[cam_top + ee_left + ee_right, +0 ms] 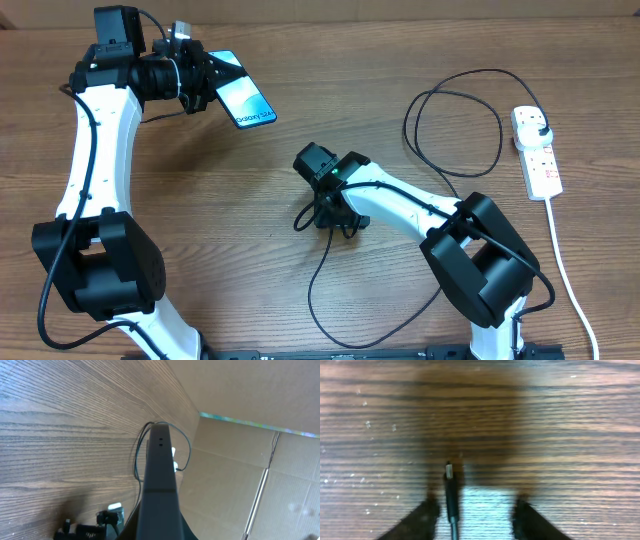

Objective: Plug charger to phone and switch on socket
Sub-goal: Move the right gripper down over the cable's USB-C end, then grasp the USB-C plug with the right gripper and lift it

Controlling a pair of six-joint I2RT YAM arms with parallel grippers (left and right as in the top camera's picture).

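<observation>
My left gripper is shut on the phone and holds it tilted above the table at the far left, its cyan screen showing. In the left wrist view the phone appears edge-on as a dark slab. My right gripper is down at the table's middle, open, with the charger's connector tip lying between its fingers, nearer the left one. The black charger cable loops across the table to its plug in the white socket at the right.
The socket's white cord runs down the right side toward the front edge. The cable's slack curves in front of my right arm. Cardboard walls stand behind the table.
</observation>
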